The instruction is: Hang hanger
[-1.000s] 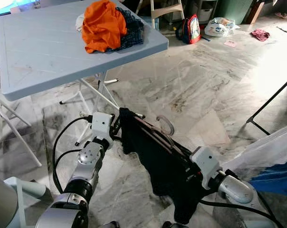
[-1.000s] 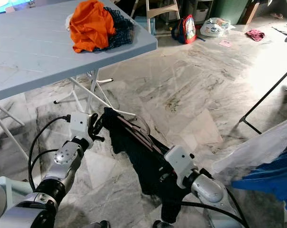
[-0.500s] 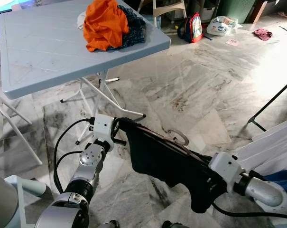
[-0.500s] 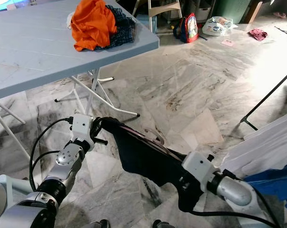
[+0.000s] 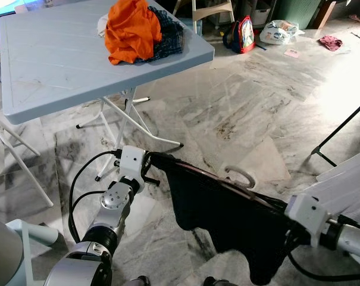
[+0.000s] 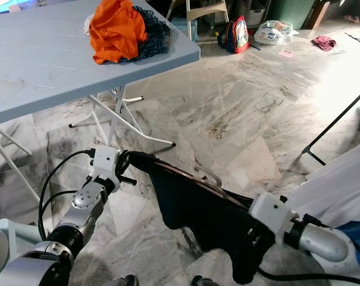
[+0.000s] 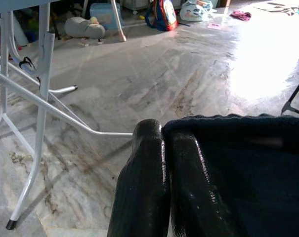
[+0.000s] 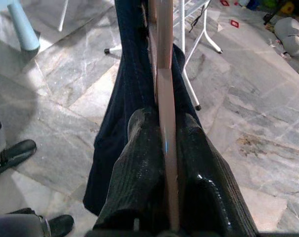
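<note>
Left gripper (image 5: 151,159) and right gripper (image 8: 164,129), fingers clamped on the garment's edge and the hanger (image 8: 164,54) respectively, hold its dark garment (image 5: 227,214) above the floor (image 5: 239,107).

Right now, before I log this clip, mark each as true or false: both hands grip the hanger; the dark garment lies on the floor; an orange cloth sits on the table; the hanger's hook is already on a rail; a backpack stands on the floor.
1. Both hands grip the hanger: false; left hand grips the garment's edge, right hand the hanger.
2. The dark garment lies on the floor: false; it hangs from the hanger above the floor.
3. An orange cloth sits on the table: true.
4. The hook is on a rail: false; it is free.
5. A backpack stands on the floor: true.
</note>
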You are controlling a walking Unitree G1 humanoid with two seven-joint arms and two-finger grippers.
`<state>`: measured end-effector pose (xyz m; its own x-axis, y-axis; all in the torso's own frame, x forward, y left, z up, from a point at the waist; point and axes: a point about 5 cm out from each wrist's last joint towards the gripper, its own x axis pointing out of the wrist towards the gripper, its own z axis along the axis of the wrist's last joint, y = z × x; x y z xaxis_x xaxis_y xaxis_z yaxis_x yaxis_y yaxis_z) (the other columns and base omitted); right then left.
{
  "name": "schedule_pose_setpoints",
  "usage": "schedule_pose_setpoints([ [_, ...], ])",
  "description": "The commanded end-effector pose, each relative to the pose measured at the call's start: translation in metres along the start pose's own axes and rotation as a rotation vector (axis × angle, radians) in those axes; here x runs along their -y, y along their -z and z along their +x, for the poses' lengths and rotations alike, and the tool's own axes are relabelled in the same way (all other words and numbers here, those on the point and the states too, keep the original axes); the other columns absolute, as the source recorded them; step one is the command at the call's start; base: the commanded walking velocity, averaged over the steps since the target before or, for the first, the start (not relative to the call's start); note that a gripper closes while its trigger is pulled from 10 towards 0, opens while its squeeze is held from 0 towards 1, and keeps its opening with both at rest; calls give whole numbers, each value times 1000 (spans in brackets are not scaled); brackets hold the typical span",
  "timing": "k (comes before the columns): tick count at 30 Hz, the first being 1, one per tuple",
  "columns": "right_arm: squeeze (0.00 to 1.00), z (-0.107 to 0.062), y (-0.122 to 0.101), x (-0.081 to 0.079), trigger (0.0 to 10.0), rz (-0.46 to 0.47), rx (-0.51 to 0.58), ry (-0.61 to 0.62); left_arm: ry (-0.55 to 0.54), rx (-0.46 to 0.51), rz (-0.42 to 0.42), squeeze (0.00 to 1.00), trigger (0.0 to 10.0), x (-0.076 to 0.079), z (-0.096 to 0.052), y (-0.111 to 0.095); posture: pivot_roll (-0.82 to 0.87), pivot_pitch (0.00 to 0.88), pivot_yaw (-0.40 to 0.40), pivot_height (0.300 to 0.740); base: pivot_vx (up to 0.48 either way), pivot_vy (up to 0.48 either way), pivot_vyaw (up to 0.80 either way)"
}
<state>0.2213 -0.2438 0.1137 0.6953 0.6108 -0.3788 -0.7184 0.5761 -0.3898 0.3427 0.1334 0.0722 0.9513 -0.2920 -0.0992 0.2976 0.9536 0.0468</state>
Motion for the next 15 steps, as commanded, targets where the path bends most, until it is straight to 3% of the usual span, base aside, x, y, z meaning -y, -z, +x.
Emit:
schedule_pose_setpoints([
  [1, 0, -31, 14, 22, 10000, 35, -111, 98, -181, 3, -28, 0, 0, -40, -7, -4, -89, 156, 24, 740, 0, 0, 0],
  [10, 0, -32, -13, 31, 10000, 115, 43, 91, -170, -17, -37, 0, 0, -36, -8, 0, -88, 153, 21, 740, 0, 0, 0],
  [15, 0, -29, -20, 22, 10000, 141, 72, 17, -167, -29, -42, 0, 0, -35, -8, 2, -83, 153, 21, 740, 0, 0, 0],
])
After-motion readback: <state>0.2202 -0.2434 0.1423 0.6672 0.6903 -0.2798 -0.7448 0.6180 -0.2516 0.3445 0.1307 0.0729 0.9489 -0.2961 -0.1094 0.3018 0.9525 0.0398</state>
